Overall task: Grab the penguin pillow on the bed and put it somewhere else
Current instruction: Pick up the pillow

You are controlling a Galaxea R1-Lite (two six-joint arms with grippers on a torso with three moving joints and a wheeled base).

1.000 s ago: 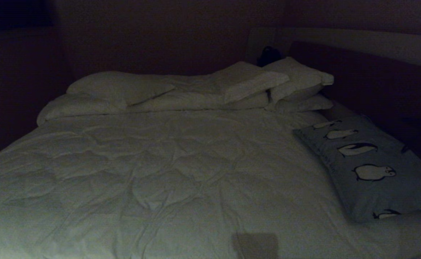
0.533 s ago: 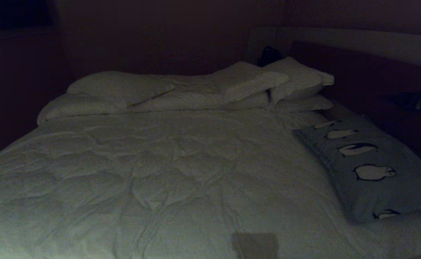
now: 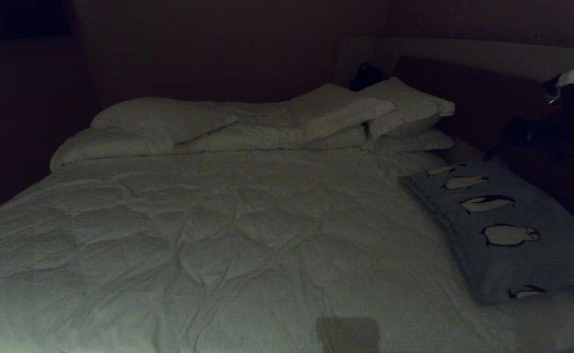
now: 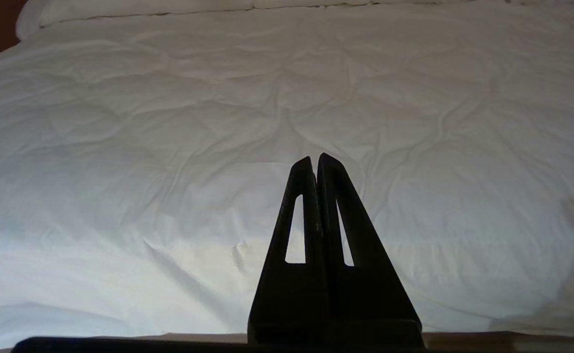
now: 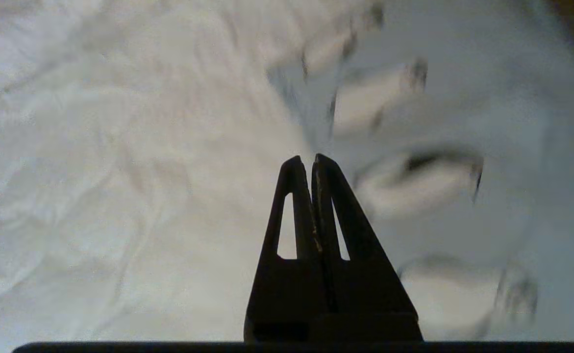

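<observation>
We note the rectangular pale blue-grey penguin pillow (image 3: 502,230), printed with a row of black-and-white penguins, lying flat along the right edge of the large bed with wrinkled white quilted duvet (image 3: 228,235). Its long side runs beside the dark headboard with pale trim (image 3: 483,93); its near corner stops short of the bed's near right corner. The plain white pillows (image 3: 277,122) are stacked along the far edge, well apart from the penguin pillow except for the rightmost stack, which sits near its far end. We see a wide, uncovered stretch of duvet across the middle and left of the bed. The right gripper (image 5: 312,158) hangs above the seam where duvet meets penguin pillow, its fingers pressed together and holding nothing; in the head view the right arm shows only as a dark shape at the right edge, above the pillow. The left gripper (image 4: 315,158) hangs over the near part of the duvet, fingers likewise pressed together, empty.
</observation>
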